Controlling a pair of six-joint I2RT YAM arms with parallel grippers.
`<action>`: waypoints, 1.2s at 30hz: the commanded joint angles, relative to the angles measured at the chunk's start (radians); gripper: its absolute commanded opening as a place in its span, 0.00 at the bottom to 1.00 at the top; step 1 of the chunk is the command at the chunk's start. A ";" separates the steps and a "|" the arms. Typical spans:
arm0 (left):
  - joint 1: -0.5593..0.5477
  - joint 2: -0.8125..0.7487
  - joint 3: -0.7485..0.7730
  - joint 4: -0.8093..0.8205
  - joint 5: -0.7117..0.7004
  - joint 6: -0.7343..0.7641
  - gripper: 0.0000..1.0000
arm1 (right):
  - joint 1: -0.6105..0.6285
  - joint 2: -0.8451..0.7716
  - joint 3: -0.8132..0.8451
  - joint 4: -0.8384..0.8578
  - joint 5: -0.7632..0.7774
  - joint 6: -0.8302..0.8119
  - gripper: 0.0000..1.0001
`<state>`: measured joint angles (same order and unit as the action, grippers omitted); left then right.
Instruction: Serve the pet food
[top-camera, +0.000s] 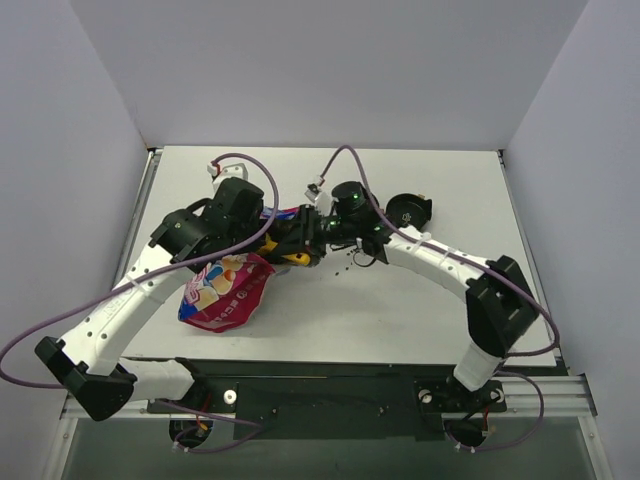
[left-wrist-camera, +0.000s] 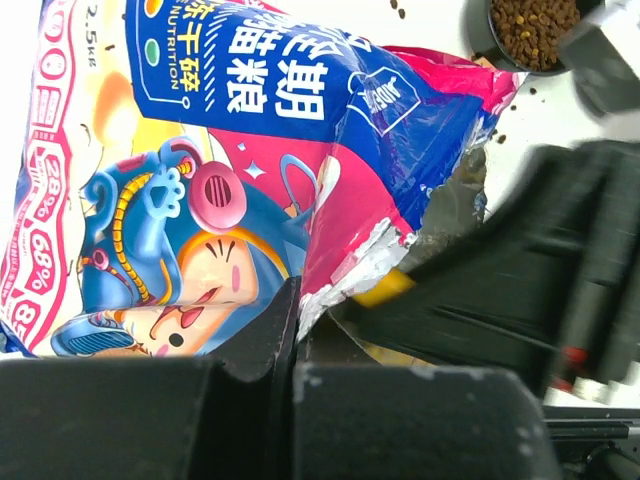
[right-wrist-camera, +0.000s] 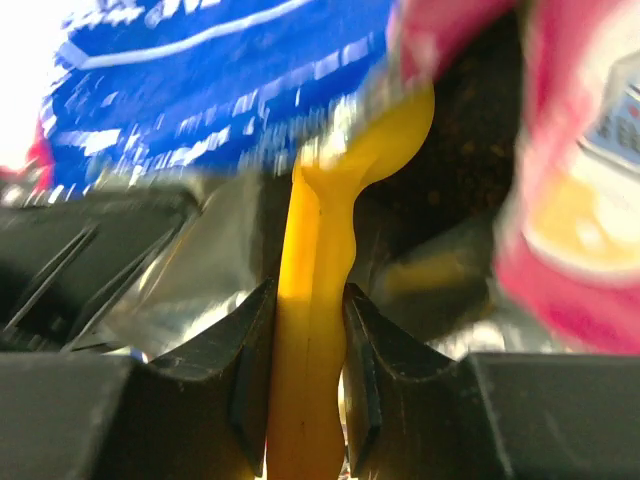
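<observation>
While the overhead camera is looking down, the glossy, magenta-edged plastic bag (top-camera: 222, 295) of pet food is lying on the pale grey counter (top-camera: 400, 315) left of centre, its mouth facing the two arms meeting over it. The left end effector (top-camera: 268, 225) and right end effector (top-camera: 305, 238) are crowding that mouth, a bit of the yellow-orange plastic scoop (top-camera: 297, 258) is showing between them, and a small round black bowl (top-camera: 420, 203) is sitting just beyond the right wrist; finger spacing is unreadable from here. Through the left wrist camera, the left end effector (left-wrist-camera: 295, 315) is pinching the bag's (left-wrist-camera: 250, 150) torn, silver-lined lip, closed tight on the film, while the bowl (left-wrist-camera: 478, 32) is already showing small brown kibble (left-wrist-camera: 530, 22) inside and the right arm is blurring into a dark mass. Through the right wrist camera, the right end effector (right-wrist-camera: 305, 345) is clamping the scoop's (right-wrist-camera: 315, 260) handle between both fingers, closed onto it, with the scoop's head reaching into the bag (right-wrist-camera: 200, 90); foil is hiding the head, so whether it is carrying kibble I cannot tell. I am judging the bag soft, slippery and sagging under its load, so the lip is looking like the best hold, and loose pellets are likely rolling off easily.
</observation>
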<state>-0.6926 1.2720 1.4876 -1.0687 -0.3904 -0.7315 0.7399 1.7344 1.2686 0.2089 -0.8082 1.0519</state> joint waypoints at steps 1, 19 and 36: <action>-0.019 -0.072 0.096 0.144 -0.018 -0.032 0.00 | -0.049 -0.176 -0.101 0.166 -0.059 0.060 0.00; -0.018 -0.123 0.086 0.144 -0.166 -0.029 0.00 | -0.089 -0.324 -0.287 0.213 -0.010 0.114 0.00; -0.008 -0.123 0.073 0.144 -0.174 -0.017 0.00 | -0.100 -0.337 -0.256 0.170 0.001 0.131 0.00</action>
<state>-0.6945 1.2053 1.4891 -1.0950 -0.5457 -0.7414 0.6594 1.4826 1.0050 0.3946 -0.8192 1.2583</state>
